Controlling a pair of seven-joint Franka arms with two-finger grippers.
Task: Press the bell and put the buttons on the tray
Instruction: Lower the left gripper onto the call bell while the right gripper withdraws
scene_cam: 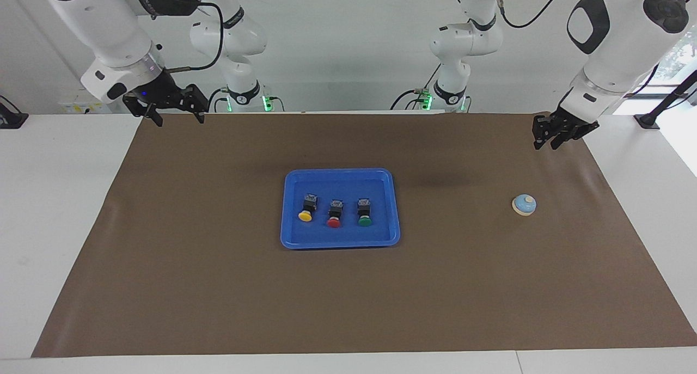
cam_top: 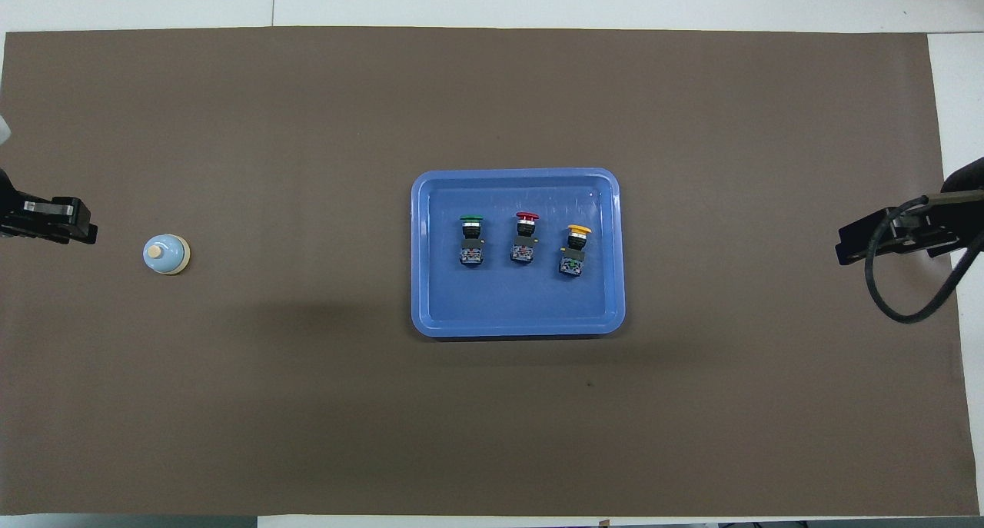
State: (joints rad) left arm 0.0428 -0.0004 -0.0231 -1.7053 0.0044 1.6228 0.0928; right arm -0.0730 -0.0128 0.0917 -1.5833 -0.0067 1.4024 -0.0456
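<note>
The blue tray [scene_cam: 340, 171] [cam_top: 515, 173] lies mid-table on the brown mat. In it lie three buttons in a row, on their sides: green [scene_cam: 364, 213] [cam_top: 471, 240], red [scene_cam: 334, 215] [cam_top: 525, 237] and yellow [scene_cam: 306, 209] [cam_top: 574, 250]. The light blue bell [scene_cam: 524, 204] [cam_top: 165, 254] stands alone toward the left arm's end. My left gripper [scene_cam: 546, 144] [cam_top: 86, 232] hangs over the mat's edge at that end, apart from the bell, closing on nothing. My right gripper [scene_cam: 179, 119] [cam_top: 842, 253] is raised over the mat's edge at the right arm's end, open and empty.
The brown mat [scene_cam: 218, 287] covers most of the white table [scene_cam: 54, 200]. Nothing else lies on it besides the tray and the bell.
</note>
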